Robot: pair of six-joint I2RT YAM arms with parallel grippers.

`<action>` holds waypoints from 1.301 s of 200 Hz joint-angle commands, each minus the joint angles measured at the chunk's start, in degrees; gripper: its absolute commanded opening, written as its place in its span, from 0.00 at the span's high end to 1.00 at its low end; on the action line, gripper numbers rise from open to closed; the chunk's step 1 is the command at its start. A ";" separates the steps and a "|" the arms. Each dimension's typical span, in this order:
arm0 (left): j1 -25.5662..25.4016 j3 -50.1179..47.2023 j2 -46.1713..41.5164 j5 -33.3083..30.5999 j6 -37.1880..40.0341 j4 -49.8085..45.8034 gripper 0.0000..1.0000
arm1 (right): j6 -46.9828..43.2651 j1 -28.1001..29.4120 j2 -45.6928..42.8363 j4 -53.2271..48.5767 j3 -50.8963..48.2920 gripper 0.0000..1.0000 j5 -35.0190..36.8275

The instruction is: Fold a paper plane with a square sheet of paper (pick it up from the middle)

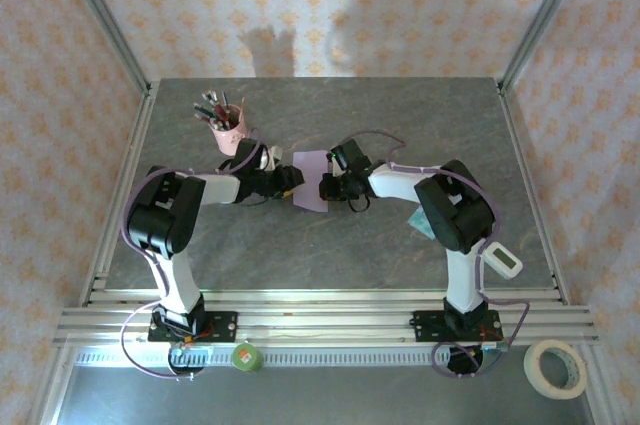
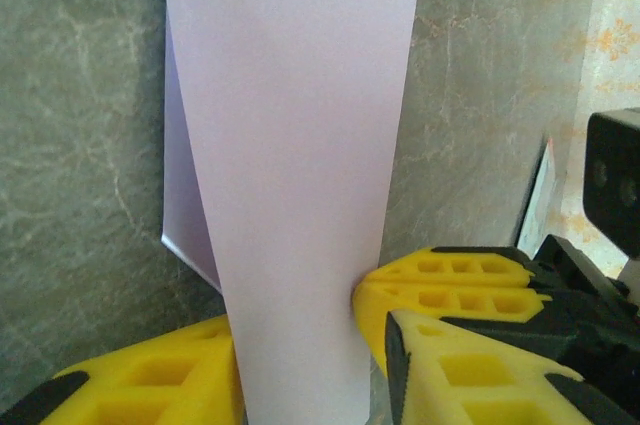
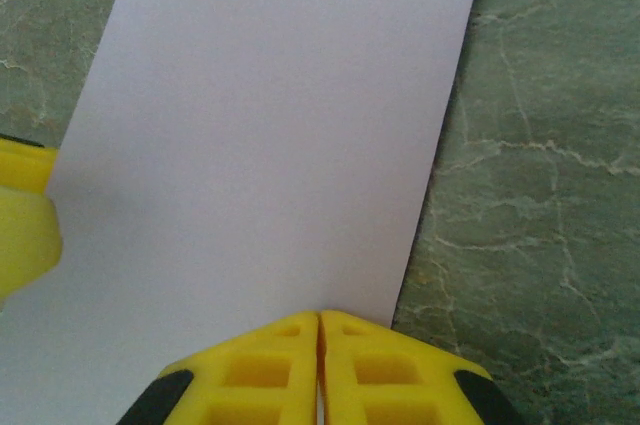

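Sheet of paper (image 1: 313, 181): pale lilac, plain, sitting mid-counter (image 1: 400, 125) between the two grippers. From the top camera I read it as an upright rectangle rather than a square, so it is folded. On my left wrist feed the sheet (image 2: 300, 145) runs up the frame as a long strip. A second layer peeks out along its left side, ending in a sharp corner. The surface is smooth and I see no print on it. On the right wrist feed the sheet (image 3: 270, 145) has straight, clean edges against the grey marbled counter.

Left arm (image 1: 170, 215): elbow pushed out to the left, forearm low and pointing inward. Left gripper (image 1: 290, 181) is at the sheet's left edge. Its wrist view shows the left gripper (image 2: 308, 330) spread, one yellow finger on each side of the strip. I cannot tell whether the fingers press on the paper.

Right arm (image 1: 450, 205): mirrored, elbow out to the right, forearm reaching inward. Right gripper (image 1: 328, 188) is at the sheet's right edge, facing the left one. Right gripper (image 3: 320, 317) is pressed together, tips touching the paper's edge. I cannot tell if the edge is nipped between them.

Pink pen cup (image 1: 229, 132) stands behind the left gripper. Teal-and-white packet (image 1: 420, 224) lies beside the right arm.
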 commanded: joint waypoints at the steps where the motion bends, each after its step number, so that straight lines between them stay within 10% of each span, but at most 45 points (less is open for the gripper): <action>1: 0.46 1.03 1.10 0.31 1.61 -1.80 0.62 | 0.02 -0.72 1.93 -5.64 -2.83 0.91 5.36; 112: 1.43 -1.51 -0.39 -0.76 -4.68 1.78 1.00 | -2.11 -1.92 -6.34 7.16 -4.86 0.84 3.96; 196: 1.41 -5.88 -6.62 -4.28 -14.78 6.00 1.00 | -12.00 -0.66 -17.96 24.92 -14.71 0.29 9.36; 260: 1.25 -6.77 -6.54 -4.60 -20.12 8.35 1.00 | -27.06 5.19 -21.32 35.25 -23.37 0.20 9.20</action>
